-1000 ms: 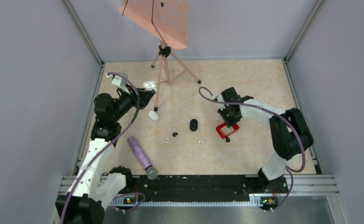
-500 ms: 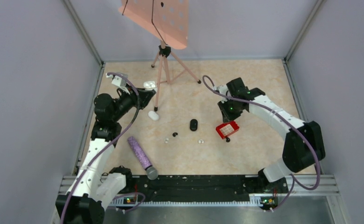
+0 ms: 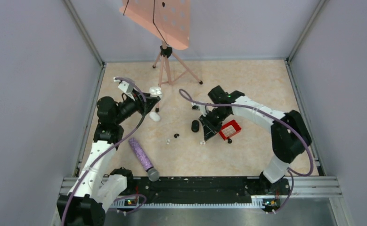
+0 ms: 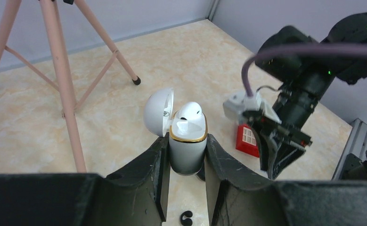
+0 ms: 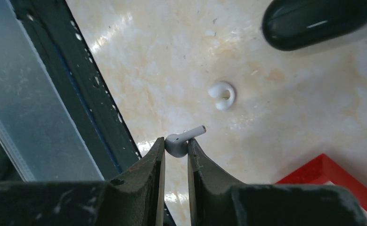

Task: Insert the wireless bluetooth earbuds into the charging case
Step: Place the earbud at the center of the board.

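**Both claws are clenched: the left on the open charging case, the right on one earbud.**

In the left wrist view the charging case (image 4: 187, 153) stands upright at centre frame. The left gripper (image 4: 186, 141) pinches it at the sides. Its lid is swung open to the left, and a first earbud (image 4: 190, 112) sits in the mouth. In the top view this case is at the upper left of the floor, just beside the pink tripod (image 3: 165, 70). In the right wrist view, at lower centre, the right gripper (image 5: 175, 143) grasps a second earbud (image 5: 180, 140) by its bulb, with the stem pointing to the upper right. Above it in frame lies a white C-shaped piece (image 5: 222, 95). A dark oval object (image 5: 313, 21) is at the upper right, and a corner of the red basket (image 5: 325, 172) at the lower right.
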Robot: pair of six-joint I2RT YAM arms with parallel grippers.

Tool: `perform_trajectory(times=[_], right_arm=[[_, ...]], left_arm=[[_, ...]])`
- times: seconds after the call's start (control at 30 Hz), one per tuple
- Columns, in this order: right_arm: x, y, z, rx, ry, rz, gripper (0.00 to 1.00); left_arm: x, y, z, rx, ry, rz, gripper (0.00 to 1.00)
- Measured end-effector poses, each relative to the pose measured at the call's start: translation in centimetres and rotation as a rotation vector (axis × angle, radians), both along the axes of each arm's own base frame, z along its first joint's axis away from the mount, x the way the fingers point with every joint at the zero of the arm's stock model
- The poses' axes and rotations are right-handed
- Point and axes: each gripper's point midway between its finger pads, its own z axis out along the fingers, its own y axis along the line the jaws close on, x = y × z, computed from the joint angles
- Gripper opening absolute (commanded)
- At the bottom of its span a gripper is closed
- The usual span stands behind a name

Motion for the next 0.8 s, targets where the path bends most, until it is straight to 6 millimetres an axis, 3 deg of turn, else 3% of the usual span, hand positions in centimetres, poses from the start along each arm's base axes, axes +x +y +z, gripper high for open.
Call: perform_trajectory(times=[0.17, 0.37, 0.5, 0.7, 0.8], right_arm=[[-2.4, 1.2, -3.9, -0.159, 0.014, 0.067, 0.00], [-3.2, -0.9, -6.8, -0.303, 0.013, -0.004, 0.00], [-4.2, -2.8, -8.6, -0.407, 0.009, -0.033, 0.17], [-3.2, -2.2, -8.2, -0.418, -0.009, -0.082, 0.39], [-1.6, -1.2, -6.7, -0.397, -0.059, -0.082, 0.42]], left_arm=[[0.1, 0.6, -0.1, 0.024, -0.012, 0.042, 0.00], [-0.2, 1.5, 0.3, 0.045, -0.033, 0.096, 0.00], [-0.2, 1.8, 0.2, 0.054, -0.034, 0.116, 0.00], [0.0, 2.0, -0.2, 0.061, -0.016, 0.134, 0.00], [-0.1, 2.1, -0.5, 0.063, -0.005, 0.134, 0.00]])
